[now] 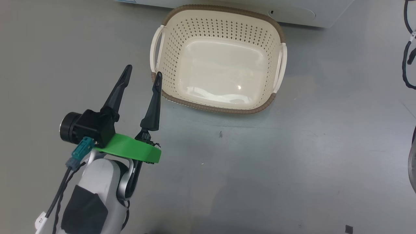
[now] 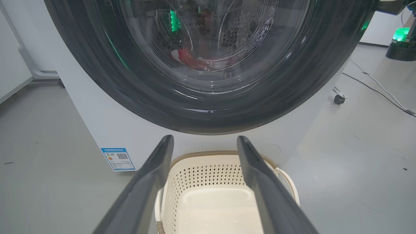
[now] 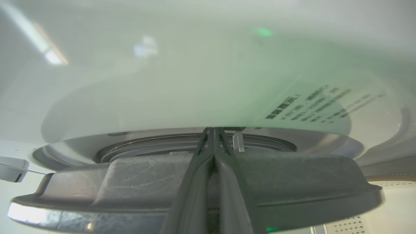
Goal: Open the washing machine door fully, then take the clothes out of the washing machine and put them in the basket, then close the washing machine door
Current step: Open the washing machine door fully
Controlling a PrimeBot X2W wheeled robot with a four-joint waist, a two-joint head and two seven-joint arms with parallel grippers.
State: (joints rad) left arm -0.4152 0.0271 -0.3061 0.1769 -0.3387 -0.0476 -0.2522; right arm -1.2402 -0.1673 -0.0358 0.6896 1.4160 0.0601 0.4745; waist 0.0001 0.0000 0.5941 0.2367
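Grey floor [image 1: 292,162], basket [image 1: 224,27] before washing machine [image 2: 97,123]; left claw [image 1: 143,70] apart, right claw [image 3: 213,130] together.

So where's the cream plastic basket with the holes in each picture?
Head view: the cream perforated plastic basket with a brown woven rim sits top middle.
Left wrist view: the basket is bottom middle, between the left gripper's open jaws.
Right wrist view: the basket peeks in at the bottom right corner.
Shared landmark: the big white washing machine, right next to the basket.
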